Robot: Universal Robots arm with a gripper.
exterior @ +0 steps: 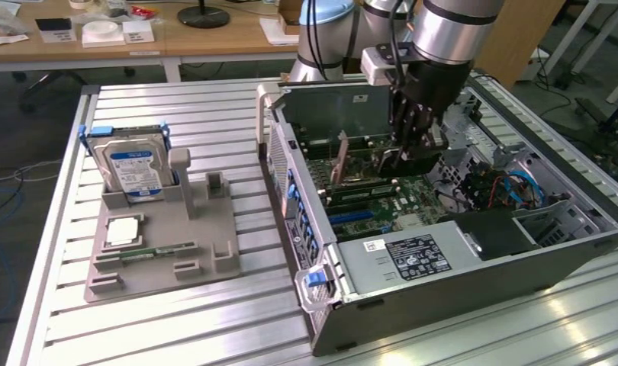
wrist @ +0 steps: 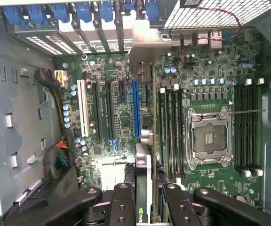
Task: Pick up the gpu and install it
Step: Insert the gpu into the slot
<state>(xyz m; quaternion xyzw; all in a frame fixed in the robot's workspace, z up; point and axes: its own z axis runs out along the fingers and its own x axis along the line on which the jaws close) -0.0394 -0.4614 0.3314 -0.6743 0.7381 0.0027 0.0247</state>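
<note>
An open computer case lies on its side on the metal table, with the motherboard facing up. My gripper reaches down into it, shut on the gpu. The wrist view has the card edge-on as a thin dark slab between my two fingers. Its silvery bracket points at the case's rear slot openings with their blue latches. The card hangs just above the board, beside the long blue slot and a row of memory slots.
A grey fixture at the exterior view's left holds a hard drive and a small green memory stick. Inside the case are the processor socket, a power supply and cable bundles. Case walls stand close around my gripper.
</note>
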